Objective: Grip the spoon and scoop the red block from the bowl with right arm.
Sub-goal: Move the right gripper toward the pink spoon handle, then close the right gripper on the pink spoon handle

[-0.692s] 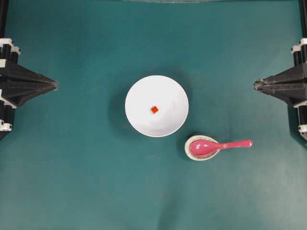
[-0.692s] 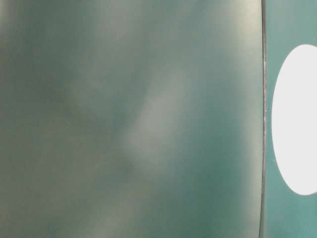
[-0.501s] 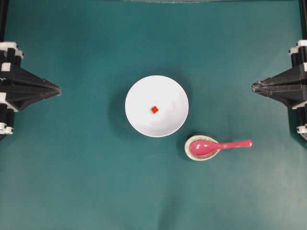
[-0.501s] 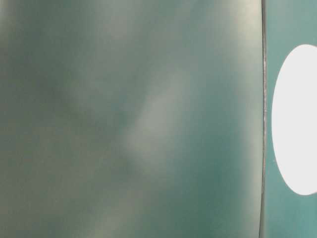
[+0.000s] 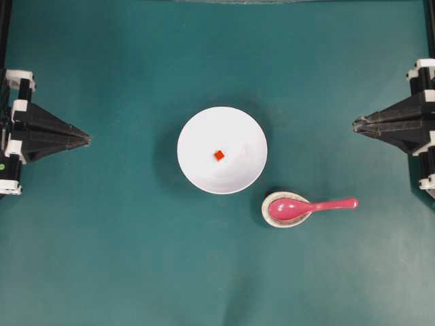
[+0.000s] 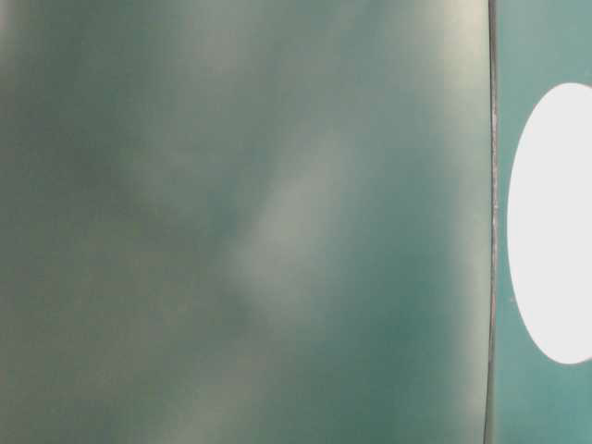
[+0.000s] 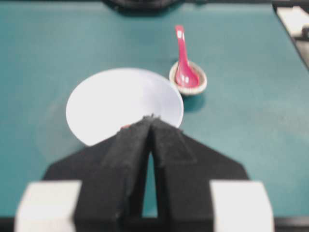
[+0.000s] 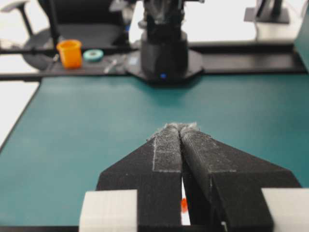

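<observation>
The white bowl (image 5: 204, 136) stands mid-table with the tiny red block (image 5: 219, 155) inside it. The pink spoon (image 5: 309, 206) lies right of and nearer than the bowl. Its scoop rests in a small speckled dish (image 5: 265, 207) and its handle points right. My right gripper (image 5: 355, 124) is shut at the right edge, well apart from the spoon. My left gripper (image 5: 88, 139) is shut at the left edge. The left wrist view shows the bowl (image 7: 106, 101) and spoon (image 7: 183, 63) beyond the shut left gripper (image 7: 152, 117). In the right wrist view the red block (image 8: 184, 205), down in the bowl, peeks between the right gripper's (image 8: 180, 126) fingers.
Green mat covers the table. Off the mat, beside the left arm's base (image 8: 164, 53), sit an orange cup (image 8: 70, 53) and a tape roll (image 8: 91, 55). The table-level view is a blur with a white oval (image 6: 555, 222) at its right.
Both shut grippers have crept a little toward the middle of the table, the left one also slightly nearer. Bowl, block and spoon have not moved.
</observation>
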{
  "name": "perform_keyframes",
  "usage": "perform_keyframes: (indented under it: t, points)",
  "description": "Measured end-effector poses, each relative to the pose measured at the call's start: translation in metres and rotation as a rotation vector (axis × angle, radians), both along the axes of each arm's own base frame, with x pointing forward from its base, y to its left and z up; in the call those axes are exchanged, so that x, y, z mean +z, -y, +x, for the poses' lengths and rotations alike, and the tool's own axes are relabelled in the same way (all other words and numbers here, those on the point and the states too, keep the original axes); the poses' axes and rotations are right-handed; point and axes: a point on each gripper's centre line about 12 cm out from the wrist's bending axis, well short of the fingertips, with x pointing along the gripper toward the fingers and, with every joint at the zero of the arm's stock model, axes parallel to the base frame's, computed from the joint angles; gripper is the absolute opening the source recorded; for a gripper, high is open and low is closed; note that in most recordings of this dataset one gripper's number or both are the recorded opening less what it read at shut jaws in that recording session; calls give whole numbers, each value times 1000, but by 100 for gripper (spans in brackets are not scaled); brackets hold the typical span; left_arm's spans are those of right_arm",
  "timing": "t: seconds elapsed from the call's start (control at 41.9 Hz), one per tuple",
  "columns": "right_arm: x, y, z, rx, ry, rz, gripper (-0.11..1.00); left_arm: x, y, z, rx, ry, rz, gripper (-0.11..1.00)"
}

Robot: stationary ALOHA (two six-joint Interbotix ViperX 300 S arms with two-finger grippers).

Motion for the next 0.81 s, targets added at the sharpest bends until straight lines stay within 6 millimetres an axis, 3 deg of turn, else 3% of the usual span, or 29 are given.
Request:
perform_keyframes:
  t: [0.215, 0.334, 0.644, 0.811]
  points:
    - [1, 0, 2, -1, -35, 18, 39, -3, -1, -1, 4, -24, 5, 1]
    - [-3, 0, 4, -4, -68, 41, 50, -3, -4, -1, 21, -26, 5, 1]
    - [-14, -1, 11, -2, -120, 48, 50, -4, -7, -1, 37, -32, -1, 1]
    - [-32, -11, 18, 41, -181, 47, 50, -4, -7, -1, 38, -34, -3, 1]
